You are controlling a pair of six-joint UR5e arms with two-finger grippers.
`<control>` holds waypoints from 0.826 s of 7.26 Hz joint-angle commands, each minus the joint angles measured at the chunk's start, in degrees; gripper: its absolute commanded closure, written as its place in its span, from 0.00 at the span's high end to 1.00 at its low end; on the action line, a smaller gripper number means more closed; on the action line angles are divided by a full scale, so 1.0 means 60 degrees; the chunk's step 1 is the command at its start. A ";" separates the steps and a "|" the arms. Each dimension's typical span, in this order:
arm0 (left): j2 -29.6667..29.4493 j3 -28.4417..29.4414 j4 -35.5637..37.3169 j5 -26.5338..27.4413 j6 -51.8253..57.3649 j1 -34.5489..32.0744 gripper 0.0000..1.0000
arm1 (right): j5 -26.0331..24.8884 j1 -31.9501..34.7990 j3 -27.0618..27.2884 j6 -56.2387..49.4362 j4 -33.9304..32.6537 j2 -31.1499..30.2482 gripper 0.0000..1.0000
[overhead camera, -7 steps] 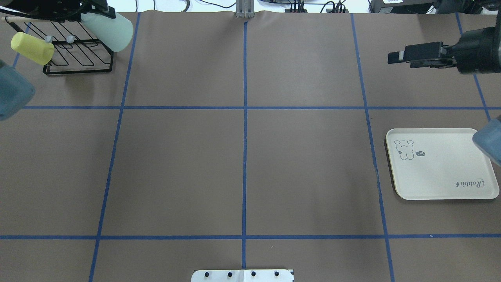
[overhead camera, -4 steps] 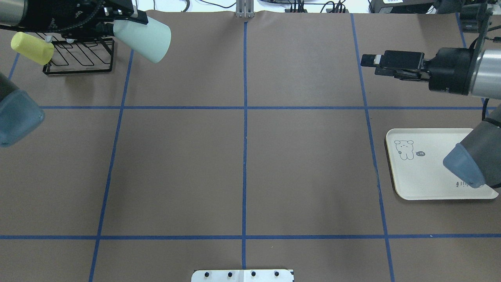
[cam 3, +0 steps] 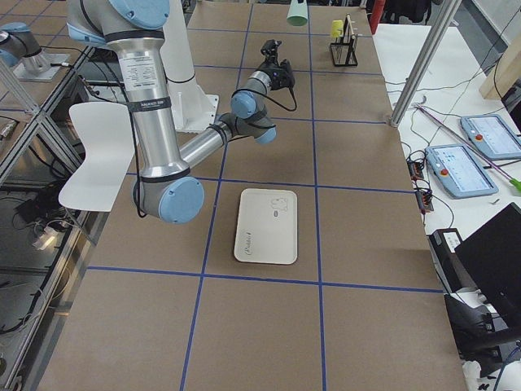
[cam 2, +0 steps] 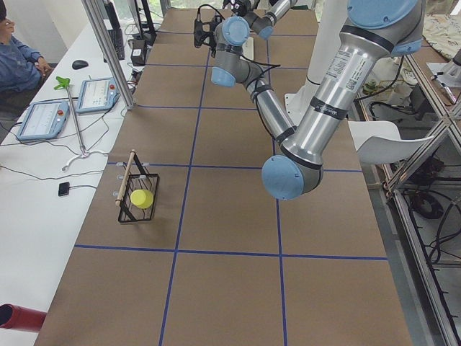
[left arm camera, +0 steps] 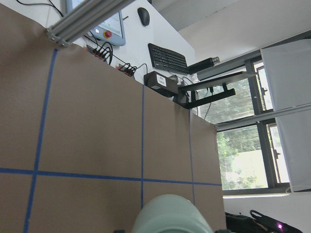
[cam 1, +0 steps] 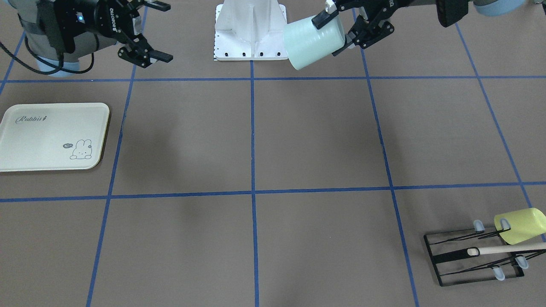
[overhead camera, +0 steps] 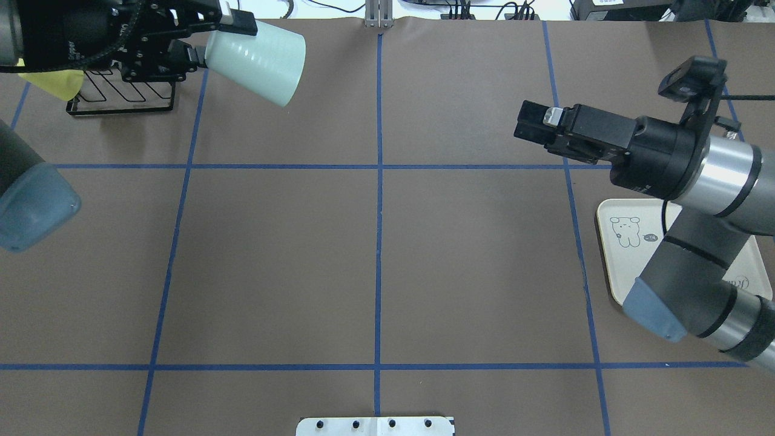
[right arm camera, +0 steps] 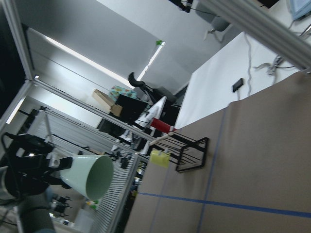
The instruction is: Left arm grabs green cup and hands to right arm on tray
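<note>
While the left pincer (overhead camera: 213, 41) grips the tilted green cup (overhead camera: 260, 57) by its base above the counter (overhead camera: 472, 254), well apart from the open right pincer (overhead camera: 533, 121), a shallow hold may let it slip

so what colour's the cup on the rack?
The cup is yellow-green; exterior front-facing view shows it best.

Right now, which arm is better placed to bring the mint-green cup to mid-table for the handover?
Left. The left gripper holds the mint-green cup aloft; the right gripper is open, empty, far across the table.
</note>
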 commanded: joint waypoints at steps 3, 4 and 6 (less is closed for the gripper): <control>-0.0524 -0.0048 -0.0470 0.0002 -0.0952 0.0707 0.00 | -0.1732 -0.1683 -0.0001 0.0024 0.0590 0.1590 1.00; -0.0540 -0.0207 -0.0529 0.0002 -0.1098 0.0897 0.00 | -0.1791 -0.1684 -0.0001 0.0024 0.0590 0.1665 1.00; -0.0540 -0.0341 -0.0544 0.0002 -0.1158 0.1102 0.00 | -0.1821 -0.1698 0.0013 0.0024 0.0590 0.1694 1.00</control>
